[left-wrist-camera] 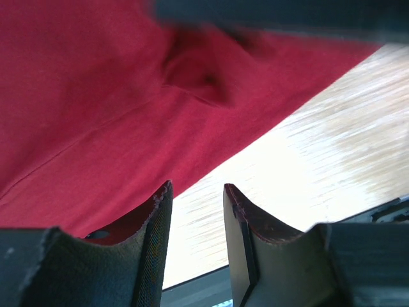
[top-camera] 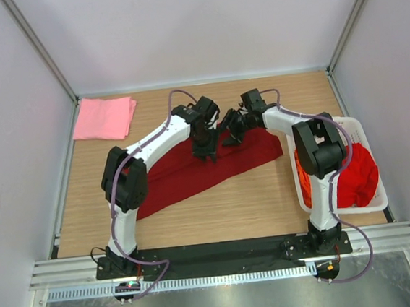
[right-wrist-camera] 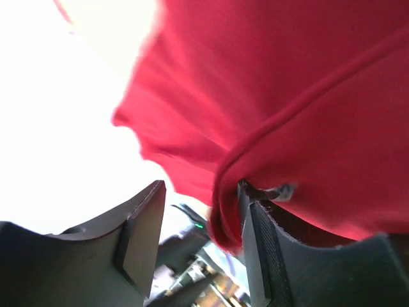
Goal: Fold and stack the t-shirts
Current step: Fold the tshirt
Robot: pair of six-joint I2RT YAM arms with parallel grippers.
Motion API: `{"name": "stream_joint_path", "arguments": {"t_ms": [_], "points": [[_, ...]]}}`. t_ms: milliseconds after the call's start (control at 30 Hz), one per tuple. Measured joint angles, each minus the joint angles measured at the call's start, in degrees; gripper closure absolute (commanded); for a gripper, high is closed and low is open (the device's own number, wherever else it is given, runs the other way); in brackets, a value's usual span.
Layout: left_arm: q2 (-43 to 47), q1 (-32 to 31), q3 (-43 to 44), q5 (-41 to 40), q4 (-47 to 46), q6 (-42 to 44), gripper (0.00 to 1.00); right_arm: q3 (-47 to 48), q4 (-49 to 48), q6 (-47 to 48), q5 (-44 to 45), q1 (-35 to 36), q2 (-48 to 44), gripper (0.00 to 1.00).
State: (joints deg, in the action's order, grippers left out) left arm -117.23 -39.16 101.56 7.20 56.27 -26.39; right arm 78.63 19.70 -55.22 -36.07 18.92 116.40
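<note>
The maroon t-shirt (top-camera: 214, 168) lies spread across the middle of the table. Both grippers stand over its middle. My left gripper (top-camera: 205, 150) is open: in the left wrist view its jaws (left-wrist-camera: 198, 187) show bare table between them, with the maroon cloth (left-wrist-camera: 96, 96) just beyond the fingertips. My right gripper (top-camera: 231, 138) is open too; in the right wrist view a rolled fold of the cloth (right-wrist-camera: 223, 211) hangs between its jaws (right-wrist-camera: 200, 185) against one finger, with a wide gap to the other. A folded light pink t-shirt (top-camera: 103, 117) lies at the far left.
A white slotted basket (top-camera: 355, 126) stands at the right edge of the table. It holds a bright red t-shirt (top-camera: 356, 171) and an orange one (top-camera: 302, 177). The right arm's elbow (top-camera: 319, 146) hangs over the basket. Grey walls close in the table.
</note>
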Motion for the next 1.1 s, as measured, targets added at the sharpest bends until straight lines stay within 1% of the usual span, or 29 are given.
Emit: {"name": "stream_joint_path", "arguments": {"t_ms": [100, 200, 367, 467, 500, 567, 600, 667, 767, 833, 1000, 1100], "points": [[0.0, 0.0, 0.0, 1.3, -0.5, -0.1, 0.61, 4.9, -2.3, -3.3, -0.9, -0.1, 2.5, 0.42], [0.0, 0.1, -0.2, 3.2, -1.8, -0.2, 0.6, 8.5, 0.5, -1.6, -0.1, -0.7, 2.9, 0.42], [0.0, 0.1, -0.2, 7.1, -4.3, -0.3, 0.56, 12.7, 10.6, 7.5, 3.9, -2.9, 2.8, 0.43], [-0.1, 0.1, -0.2, 9.2, -5.8, -1.0, 0.55, 12.8, 17.2, 14.1, 8.6, -4.7, 2.5, 0.48], [-0.3, 0.1, 0.0, 9.6, -6.1, -1.5, 0.55, 12.8, 19.1, 16.2, 10.2, -5.3, 2.5, 0.51], [-1.2, 0.1, 1.0, 10.0, -6.6, -2.2, 0.57, 12.8, 22.2, 19.7, 12.7, -6.6, 2.4, 0.54], [-2.0, 0.1, 1.7, 9.9, -6.7, -2.5, 0.58, 12.8, 23.1, 21.0, 13.6, -7.1, 2.3, 0.56], [-4.1, 0.1, 3.7, 9.1, -6.3, -3.3, 0.6, 12.8, 25.0, 23.7, 15.2, -8.1, 2.3, 0.57], [-7.9, 0.1, 6.7, 6.8, -5.4, -3.9, 0.59, 13.6, 27.6, 26.9, 17.1, -9.1, 2.3, 0.57], [-9.2, 0.2, 7.0, 5.2, -5.0, -4.4, 0.58, 14.1, 28.6, 28.4, 18.2, -9.1, 2.3, 0.57], [-9.8, 0.5, 7.1, 2.3, -4.0, -4.7, 0.56, 15.0, 30.3, 30.4, 19.6, -9.1, 2.4, 0.56], [-9.8, 0.9, 7.3, 1.6, -3.8, -4.9, 0.57, 15.4, 30.6, 31.0, 19.8, -9.1, 2.5, 0.57]]}}
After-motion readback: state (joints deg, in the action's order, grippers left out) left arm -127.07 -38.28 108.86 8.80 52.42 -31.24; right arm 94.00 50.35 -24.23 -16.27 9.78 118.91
